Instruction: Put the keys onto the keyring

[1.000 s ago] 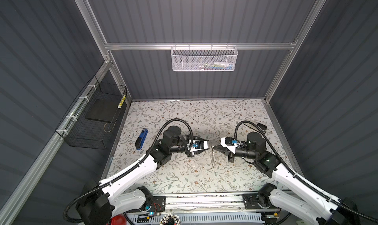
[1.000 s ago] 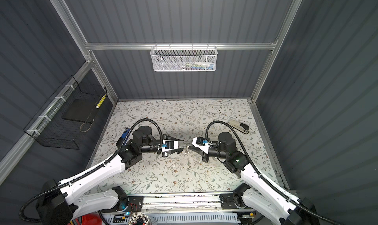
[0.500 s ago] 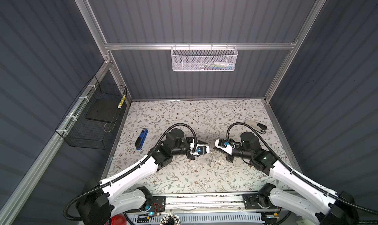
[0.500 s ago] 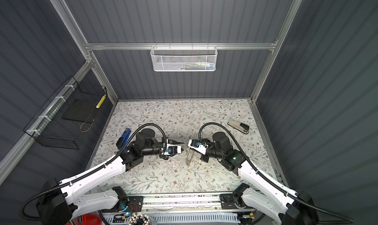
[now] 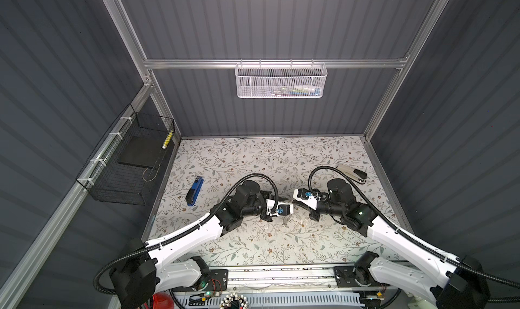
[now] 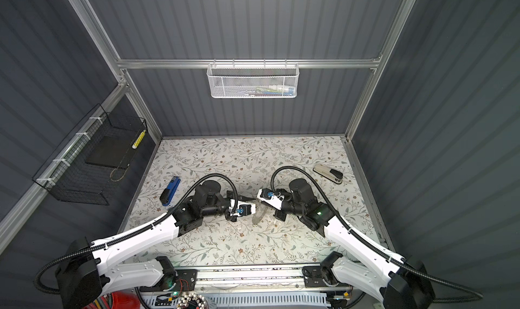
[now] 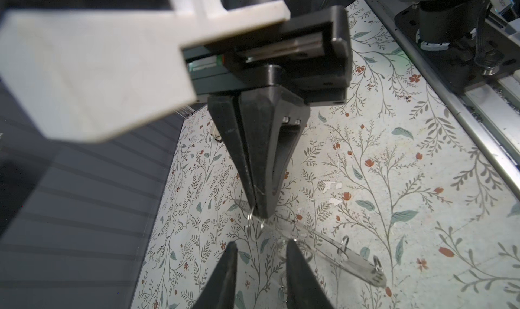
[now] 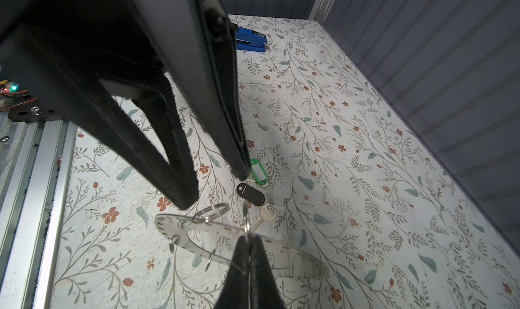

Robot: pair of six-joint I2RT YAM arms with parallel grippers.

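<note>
My right gripper (image 8: 247, 241) clamps flat clear plastic keyring (image 8: 174, 227), seemingly tilted edge-up; left gripper (image 7: 260, 251) part-open, empty, nearer than before.

No text can be read. The blue stapler (image 8: 249, 44) bears a small dark label with pale print, too blurred to make out.

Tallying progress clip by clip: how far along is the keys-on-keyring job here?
Done: nothing visibly threaded; the green tag and the black tag with its key lie on the table beside the keyring. In hand: the right gripper is shut on a small split ring at the keyring's rim, and the left gripper hovers open nearby. Left: getting both keys on.
</note>
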